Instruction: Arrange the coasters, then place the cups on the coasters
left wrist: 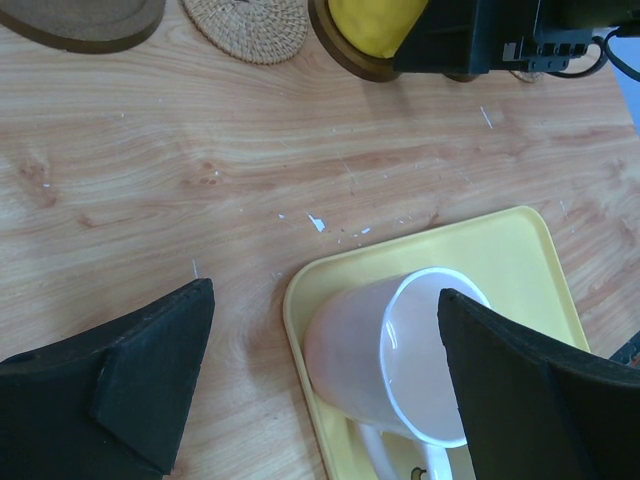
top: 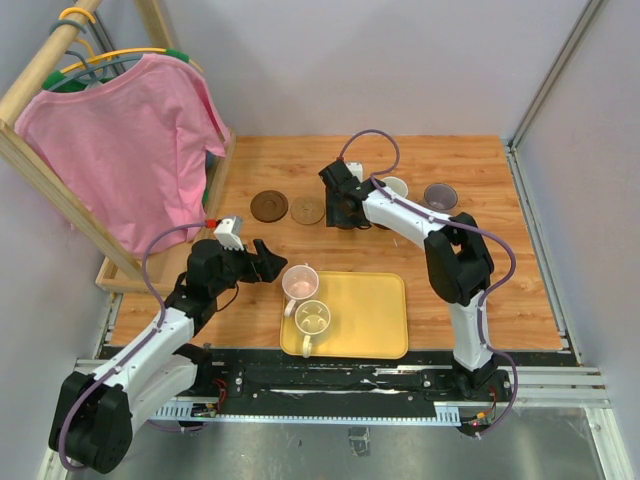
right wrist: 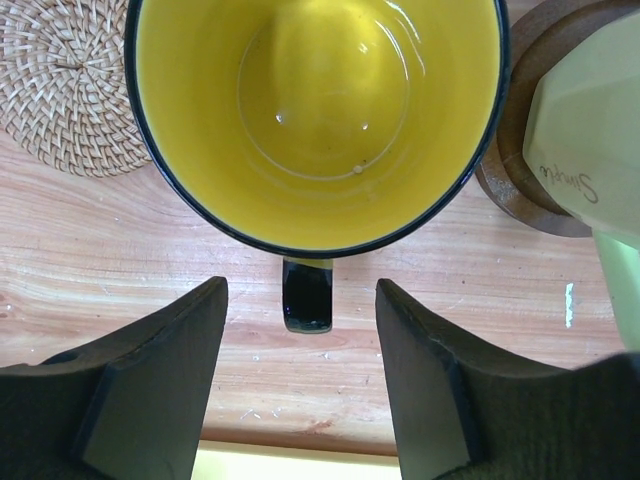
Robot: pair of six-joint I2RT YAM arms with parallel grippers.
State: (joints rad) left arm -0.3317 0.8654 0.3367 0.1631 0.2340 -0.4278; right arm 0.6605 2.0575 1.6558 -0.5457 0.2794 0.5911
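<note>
Jaws of right gripper [right wrist: 300,298] half apart, either side of dark handle [right wrist: 307,300] of glossy yellow mug [right wrist: 320,110], not touching it. Mug stands on dark brown round coaster [left wrist: 345,62], beyond yellow rectangular tray [left wrist: 510,250]. Left gripper [left wrist: 325,298] jaws wide, holding nothing, just left of pale pink mug [left wrist: 380,350] on tray's far-left corner. Woven tan round coaster [right wrist: 60,85] beyond tray's far-left corner.

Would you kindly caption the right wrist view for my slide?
Open right gripper straddling the handle of the yellow cup, between a woven coaster and a pale cup on a dark coaster.
</note>
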